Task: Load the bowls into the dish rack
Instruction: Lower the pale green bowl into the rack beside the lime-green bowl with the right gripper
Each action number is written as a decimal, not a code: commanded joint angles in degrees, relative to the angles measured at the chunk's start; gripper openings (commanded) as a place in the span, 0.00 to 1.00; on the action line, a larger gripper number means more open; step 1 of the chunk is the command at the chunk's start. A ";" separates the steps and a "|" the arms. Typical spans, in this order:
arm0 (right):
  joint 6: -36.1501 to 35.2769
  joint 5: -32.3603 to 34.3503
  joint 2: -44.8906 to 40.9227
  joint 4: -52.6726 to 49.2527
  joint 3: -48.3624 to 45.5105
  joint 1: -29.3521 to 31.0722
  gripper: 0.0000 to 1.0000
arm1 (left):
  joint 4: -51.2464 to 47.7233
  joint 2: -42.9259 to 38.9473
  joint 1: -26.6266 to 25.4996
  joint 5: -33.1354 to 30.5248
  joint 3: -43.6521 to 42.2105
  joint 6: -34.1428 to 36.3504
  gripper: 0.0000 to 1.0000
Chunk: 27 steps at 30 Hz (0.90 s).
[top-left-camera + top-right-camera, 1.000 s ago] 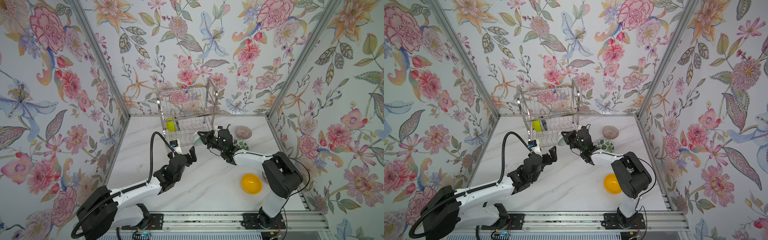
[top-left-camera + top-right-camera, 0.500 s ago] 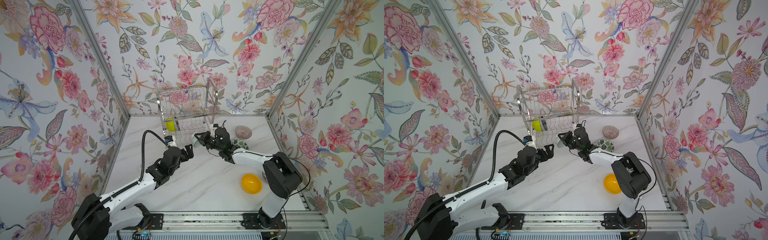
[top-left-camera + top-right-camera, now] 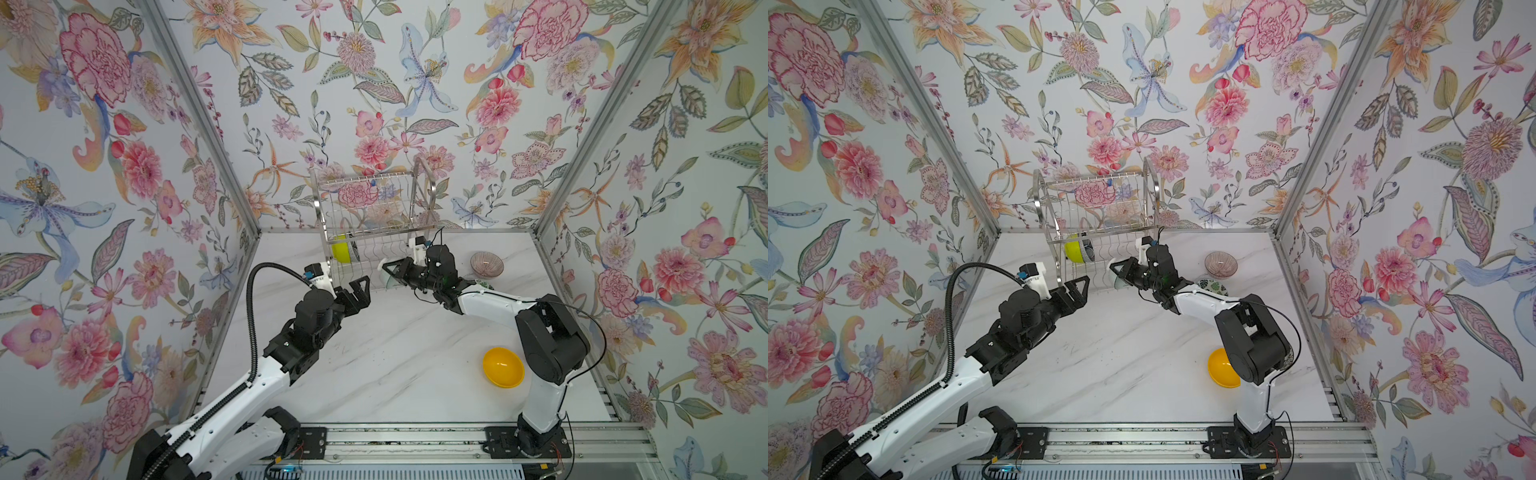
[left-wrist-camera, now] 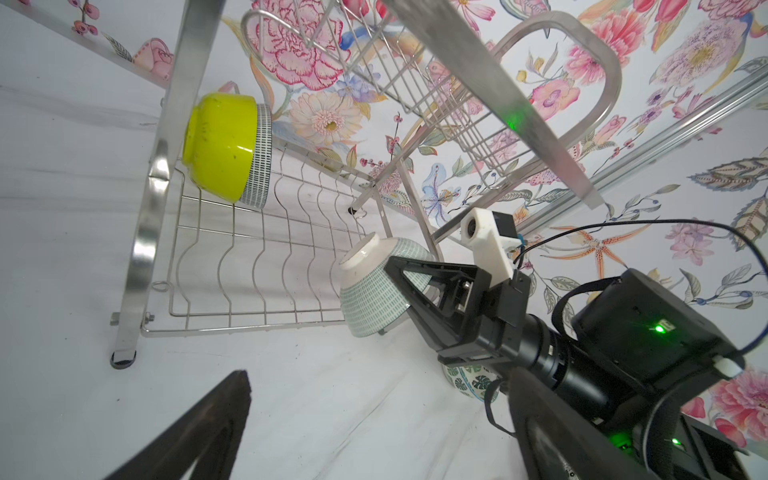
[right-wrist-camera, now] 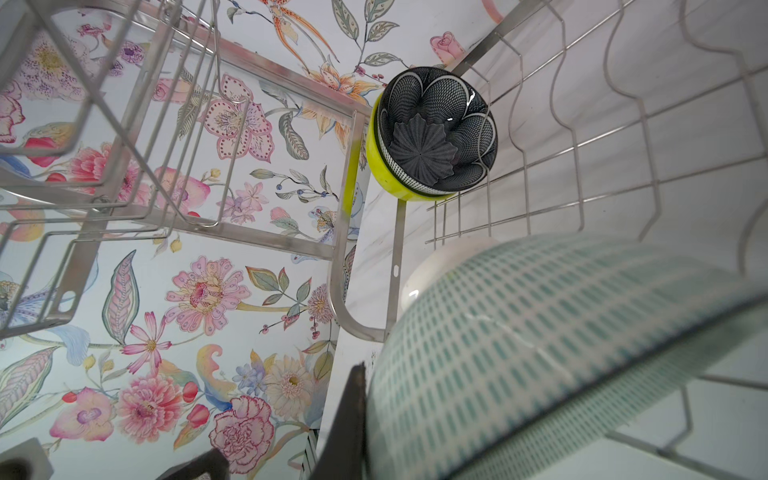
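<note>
The silver dish rack [image 3: 376, 195] [image 3: 1096, 195] stands at the back wall. At the left end of its lower tier a lime green bowl [image 3: 340, 249] [image 4: 216, 145] stands on edge, with a black-and-white floral bowl [image 5: 436, 133] nested in it. My right gripper [image 3: 401, 272] [image 3: 1131, 272] is shut on the rim of a pale green dashed bowl [image 4: 374, 291] [image 5: 561, 353]. It holds that bowl tilted at the right end of the lower tier. One finger [image 5: 351, 415] shows beside the bowl. My left gripper [image 3: 357, 291] [image 4: 378, 374] is open with nothing in it, just in front of the rack.
On the table an orange-yellow bowl [image 3: 503, 368] lies near the right arm's base. A pinkish ribbed bowl [image 3: 486, 264] sits at the back right. A white bowl with green leaves [image 3: 1212, 286] [image 4: 469, 380] lies under the right arm. Floral walls close in three sides.
My left gripper has risen and drawn off to the left, still open. My right gripper has carried the pale green bowl a little left, up to the lower tier.
</note>
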 commanded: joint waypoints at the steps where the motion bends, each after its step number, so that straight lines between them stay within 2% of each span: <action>1: -4.39 -4.11 1.78 3.57 3.50 -0.29 0.00 | 1.50 0.26 1.07 3.16 -1.81 0.77 0.99; 8: -6.86 -5.78 4.82 7.53 6.37 -0.80 0.00 | 8.74 2.55 3.37 8.09 -5.30 -1.96 0.99; 17: -8.71 -7.16 10.48 12.77 11.51 -1.25 0.00 | 13.27 5.61 7.77 12.95 -7.19 -2.78 0.99; 27: -6.95 -9.12 17.75 16.66 19.28 -2.50 0.00 | 18.00 8.68 8.85 14.62 -8.15 -1.47 0.99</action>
